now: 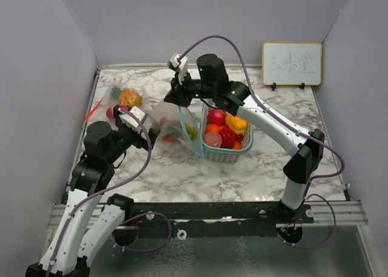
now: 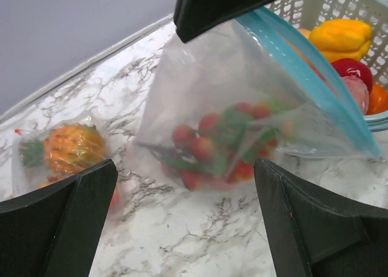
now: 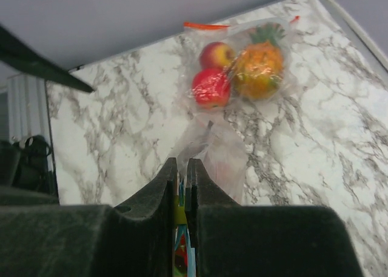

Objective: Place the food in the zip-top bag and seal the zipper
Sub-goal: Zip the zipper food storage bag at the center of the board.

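Right end effector point(image 3: 180, 168) pinches blue zipper strip point(image 2: 315, 74) of clear plastic zip-top bag point(image 2: 230, 77). Left end effector point(image 2: 185, 180) wide open, empty. Small red, green toy food point(image 2: 212, 146) inside bag, straight ahead of it; zipper slants right.

Teal-zippered clear bag point(image 2: 242, 89), seemingly red-green food point(image 2: 218, 146)

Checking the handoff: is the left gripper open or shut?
Open: the left gripper has its fingers wide apart, with the zip-top bag seen between them.
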